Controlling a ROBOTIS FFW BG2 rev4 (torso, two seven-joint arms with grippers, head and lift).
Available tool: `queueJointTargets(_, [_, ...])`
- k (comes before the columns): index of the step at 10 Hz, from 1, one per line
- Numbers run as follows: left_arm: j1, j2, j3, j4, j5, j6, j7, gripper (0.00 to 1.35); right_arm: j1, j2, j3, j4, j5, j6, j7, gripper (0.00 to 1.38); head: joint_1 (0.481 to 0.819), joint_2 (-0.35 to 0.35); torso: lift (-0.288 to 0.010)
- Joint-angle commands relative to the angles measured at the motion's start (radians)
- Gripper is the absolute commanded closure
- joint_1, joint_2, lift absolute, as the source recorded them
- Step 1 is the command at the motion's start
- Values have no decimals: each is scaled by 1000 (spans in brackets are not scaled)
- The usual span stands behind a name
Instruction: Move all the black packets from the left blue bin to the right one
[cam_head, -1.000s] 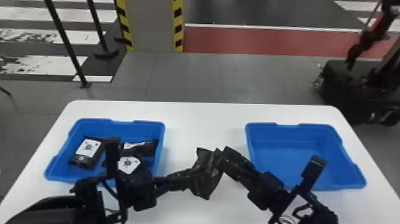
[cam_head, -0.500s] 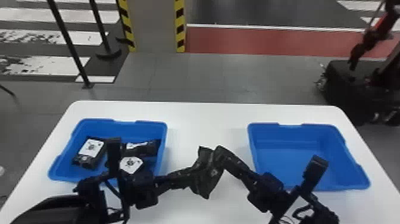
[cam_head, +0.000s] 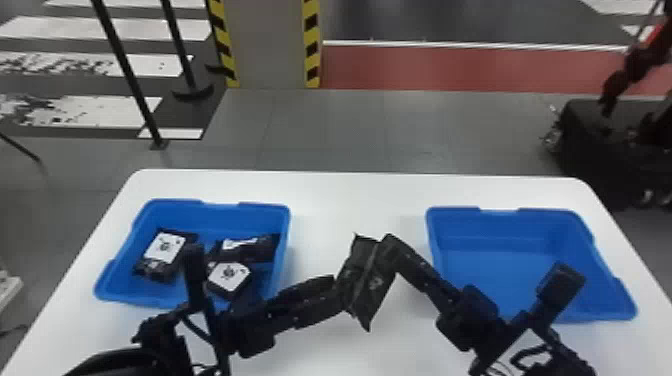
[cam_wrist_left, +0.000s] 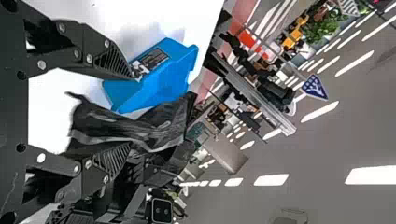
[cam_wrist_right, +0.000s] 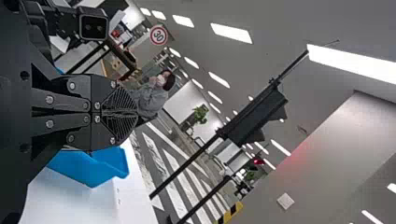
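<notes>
Black packet (cam_head: 364, 286), held up in the lower middle of the head view between the left gripper (cam_head: 338, 294) and the right gripper (cam_head: 392, 244). In the left wrist view, the left gripper's (cam_wrist_left: 130, 114) fingers stand wide apart. The packet lies partly between them, nearer one finger than the other, and extends beyond their tips. In the right wrist view, the right gripper's (cam_wrist_right: 135, 112) fingers are closed together; in the head view their tips meet the packet's upper side, pinching it.

At the left of the head view, the left blue bin (cam_head: 245, 212) holds three more black packets with white labels: one (cam_head: 162, 252) on its left side, two (cam_head: 250, 247) (cam_head: 229, 280) on its right. At the right, the right blue bin (cam_head: 500, 230) sits on the same white table (cam_head: 350, 200).
</notes>
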Motion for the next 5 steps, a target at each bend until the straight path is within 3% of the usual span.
queueJointTargets(1, [34, -2, 20, 0, 34, -49, 1, 159, -11, -7, -71, -12, 3, -21, -35, 1276, 695, 5, -110])
queueJointTargets(3, [53, 4, 43, -5, 51, -116, -1, 170, -73, -57, -153, 74, 19, -88, -78, 1276, 695, -56, -110])
queueJointTargets(5, [68, 7, 86, -32, 47, -189, -1, 171, -161, -119, -191, 258, 17, -203, -148, 1276, 695, -134, -110])
